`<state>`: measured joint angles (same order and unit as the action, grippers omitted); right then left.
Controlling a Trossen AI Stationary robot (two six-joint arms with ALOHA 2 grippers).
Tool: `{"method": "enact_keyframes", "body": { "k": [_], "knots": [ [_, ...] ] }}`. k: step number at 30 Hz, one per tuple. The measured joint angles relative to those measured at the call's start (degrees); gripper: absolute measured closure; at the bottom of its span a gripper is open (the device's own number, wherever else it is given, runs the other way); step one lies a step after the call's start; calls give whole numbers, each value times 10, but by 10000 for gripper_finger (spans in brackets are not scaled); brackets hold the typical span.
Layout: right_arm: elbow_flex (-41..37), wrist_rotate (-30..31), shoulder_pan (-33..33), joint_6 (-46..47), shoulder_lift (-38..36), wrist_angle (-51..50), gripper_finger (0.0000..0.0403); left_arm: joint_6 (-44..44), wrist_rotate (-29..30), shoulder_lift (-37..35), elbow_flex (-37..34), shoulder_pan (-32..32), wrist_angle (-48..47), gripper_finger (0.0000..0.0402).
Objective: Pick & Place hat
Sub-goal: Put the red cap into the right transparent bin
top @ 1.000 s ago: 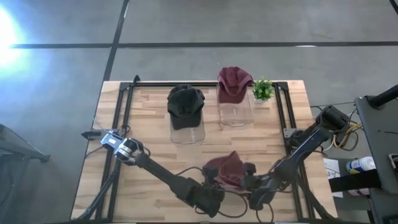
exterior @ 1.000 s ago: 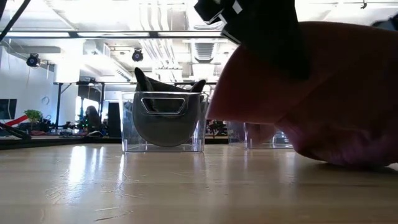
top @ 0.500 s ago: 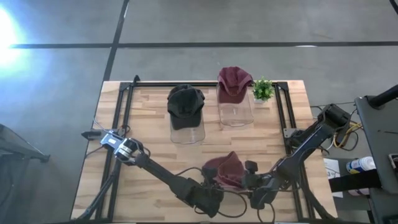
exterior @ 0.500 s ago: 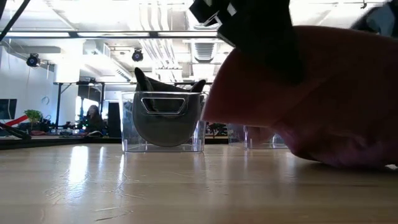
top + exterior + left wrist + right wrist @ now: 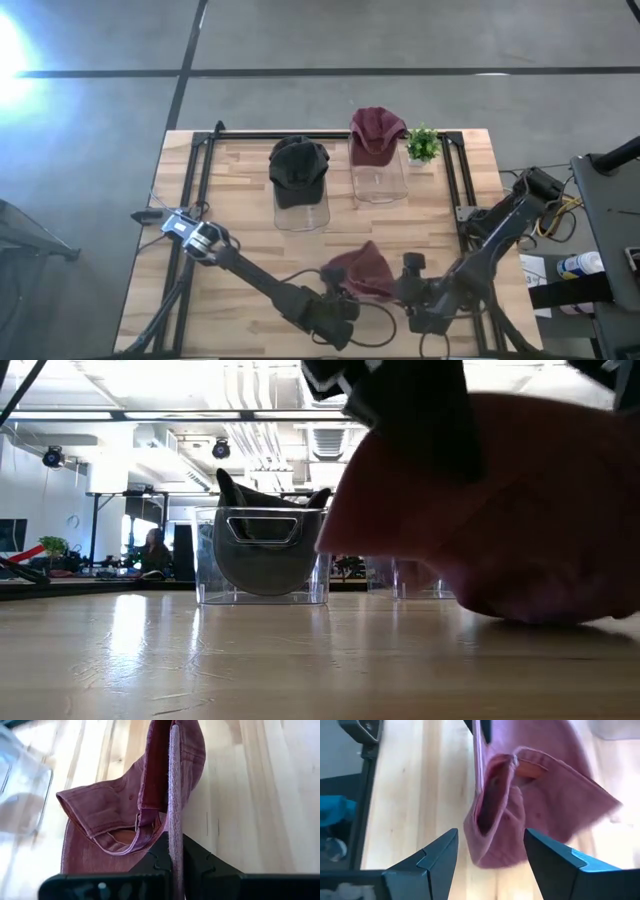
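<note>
Three caps show in the high view. We see a maroon cap (image 5: pixel 362 272) low in the frame near the tabletop's (image 5: pixel 240 220) front edge, a black cap (image 5: pixel 298 166) sitting on a clear bin (image 5: pixel 302 212) above it, and a second maroon cap (image 5: pixel 376 130) on another clear bin (image 5: pixel 380 182) at upper centre, beside a small green plant (image 5: pixel 422 144).

The left gripper (image 5: pixel 340 300) sits at the lower centre of the high view, its jaws closed on the near maroon cap; in the left wrist view the cap's brim edge (image 5: pixel 175 800) runs straight up from between the two dark fingers (image 5: pixel 160 860), pinched tight. The right gripper (image 5: pixel 412 292) rises just right of the cap, jaws spread wide and holding nothing; in the right wrist view its two fingers (image 5: pixel 435 860) stand apart at the bottom with the cap's crown (image 5: pixel 530 810) beyond them, blurred.

In the low view the maroon cap fills the right half of the frame as a soft dark-red mass, cut off at the right edge, with the gripper above it cut off at the top. We cannot tell there whether the cap's underside rests on the wood or hangs just clear. The second bin is mostly hidden behind it. A person (image 5: pixel 155 550) sits far back at left, small and dim.
</note>
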<state>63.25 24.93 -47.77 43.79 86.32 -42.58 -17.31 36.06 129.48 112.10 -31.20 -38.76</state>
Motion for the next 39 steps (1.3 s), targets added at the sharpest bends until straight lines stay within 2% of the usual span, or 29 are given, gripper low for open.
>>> {"method": "enact_keyframes", "body": {
  "k": [8, 15, 17, 22, 28, 35, 39],
  "knots": [
    [27, 81, -46, 141, 0, -93, 179, -190, 9, -2, 16, -3, -56, 383],
    [-3, 84, -50, 383, 0, -92, 179, -284, 88, -2, 17, -8, -123, 388],
    [-18, 83, -50, 450, 0, -80, 179, -272, 111, -2, 17, -12, -124, 390],
    [-56, 84, -50, 587, 0, -6, 179, -171, 189, -2, 16, -29, -132, 391],
    [-112, 136, -50, 752, 0, 138, 179, -172, 257, -3, 12, -30, -231, 391],
    [-186, 221, -22, 787, 0, 355, 179, -170, 357, -3, 10, -31, -226, 391],
    [-197, 237, 6, 791, 0, 384, 179, -149, 376, -3, 10, -30, -219, 391]
  ]
}}
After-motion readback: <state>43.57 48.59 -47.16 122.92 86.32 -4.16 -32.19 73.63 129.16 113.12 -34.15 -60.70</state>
